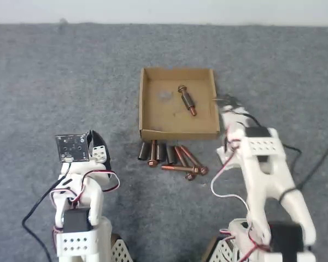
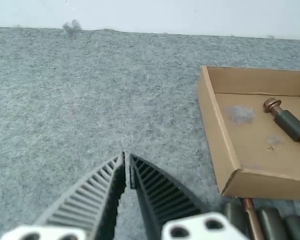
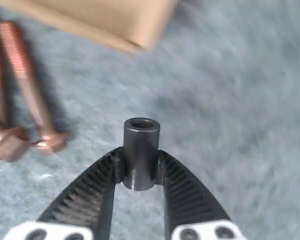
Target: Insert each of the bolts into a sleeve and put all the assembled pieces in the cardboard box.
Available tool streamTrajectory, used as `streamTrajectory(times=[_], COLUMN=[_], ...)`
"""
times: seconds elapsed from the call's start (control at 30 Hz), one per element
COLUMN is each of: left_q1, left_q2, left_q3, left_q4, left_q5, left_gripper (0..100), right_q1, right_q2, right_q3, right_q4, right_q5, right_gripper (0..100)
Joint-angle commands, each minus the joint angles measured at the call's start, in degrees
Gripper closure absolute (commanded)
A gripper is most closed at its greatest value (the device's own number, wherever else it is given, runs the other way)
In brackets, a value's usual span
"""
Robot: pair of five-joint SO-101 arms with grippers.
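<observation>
The setting was a robotics test bench, of the sort found in a lab or maker workspace. The work surface was a grey, felt-like mat ending at a plain white wall. Two white perforated-plastic arms, the left arm and the right arm, carried exposed wiring and a bare circuit board. A cardboard box and loose bolts lay on the mat.

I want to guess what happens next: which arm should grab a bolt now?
Left, probably. The right arm holds a sleeve in its jaws; the left arm has shut, empty jaws near the loose bolts.
</observation>
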Motion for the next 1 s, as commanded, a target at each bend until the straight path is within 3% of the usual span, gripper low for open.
streamTrajectory(times=[0.0, 0.23, 0.4, 0.57, 0.83, 0.97], left_q1=[-0.09, 0.18, 2.11, 5.80, 11.16, 16.00], left_q2=[-0.26, -0.26, -0.18, 1.93, 29.01, 45.27], left_q3=[-0.48, -0.48, -1.45, -10.77, -31.08, -41.98], left_q4=[-0.09, 0.18, 0.35, 9.76, 13.01, 13.71], left_q5=[-0.18, 0.26, 0.26, 0.35, -0.35, -8.09], left_gripper=[99, 99, 99, 99, 99, 99], right_q1=[6.11, 17.89, 18.77, 18.95, 18.86, 18.86], right_q2=[-6.29, -9.63, -9.63, -9.54, -9.54, -9.54], right_q3=[4.48, 10.81, 12.22, 12.48, 12.48, 12.48], right_q4=[-4.70, -12.09, -14.55, -15.78, -15.87, -15.96], right_q5=[-4.75, -7.47, -7.38, -7.47, -7.47, -7.56], right_gripper=[99.1, 99.1, 99.1, 99.1, 99.1, 99.1])
